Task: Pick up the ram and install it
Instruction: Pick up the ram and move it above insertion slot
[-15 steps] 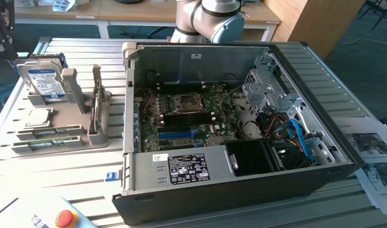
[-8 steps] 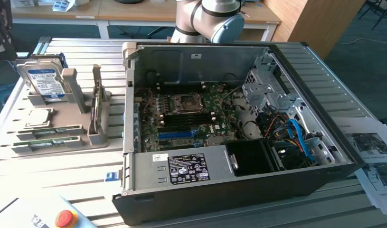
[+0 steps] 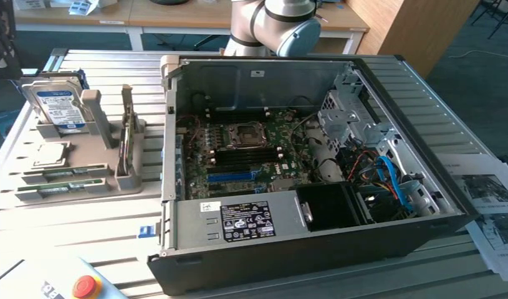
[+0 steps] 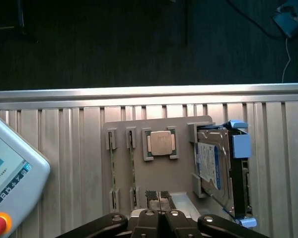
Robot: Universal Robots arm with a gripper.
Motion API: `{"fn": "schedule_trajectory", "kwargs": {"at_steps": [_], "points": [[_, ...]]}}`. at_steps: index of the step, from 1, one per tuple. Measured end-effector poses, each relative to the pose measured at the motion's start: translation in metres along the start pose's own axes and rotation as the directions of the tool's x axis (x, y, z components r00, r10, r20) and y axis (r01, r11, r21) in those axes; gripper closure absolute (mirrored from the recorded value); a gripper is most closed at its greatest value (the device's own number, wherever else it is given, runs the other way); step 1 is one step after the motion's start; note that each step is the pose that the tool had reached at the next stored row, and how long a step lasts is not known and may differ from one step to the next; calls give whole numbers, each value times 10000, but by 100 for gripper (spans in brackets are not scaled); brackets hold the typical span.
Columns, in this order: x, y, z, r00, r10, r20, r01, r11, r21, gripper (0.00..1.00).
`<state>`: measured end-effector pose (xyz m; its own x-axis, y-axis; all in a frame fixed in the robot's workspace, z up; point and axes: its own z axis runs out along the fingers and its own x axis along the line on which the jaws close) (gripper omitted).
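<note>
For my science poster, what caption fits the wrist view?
Shut gripper facing a tray with ram sticks, a processor and a hard drive.

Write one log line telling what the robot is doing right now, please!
gripper: shut, holding nothing | ram: in grey tray | computer case: open

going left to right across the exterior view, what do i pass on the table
boxy silver hard drive with blue-white label, green motherboard inside the open black computer case, blue cable, printed white paper sheets

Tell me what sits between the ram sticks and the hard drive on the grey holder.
A square processor chip, between the ram and the hard drive; both the wrist and exterior views show it.
</note>
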<state>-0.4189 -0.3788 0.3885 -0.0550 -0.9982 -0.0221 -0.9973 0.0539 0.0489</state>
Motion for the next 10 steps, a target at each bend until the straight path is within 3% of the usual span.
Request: {"fn": "schedule_trajectory", "kwargs": {"at_steps": [4,10], "points": [[0,0,0,9988,-485,-24,485,9988,-12,90],[0,0,0,9986,-526,-26,526,9986,-12,90]]}}
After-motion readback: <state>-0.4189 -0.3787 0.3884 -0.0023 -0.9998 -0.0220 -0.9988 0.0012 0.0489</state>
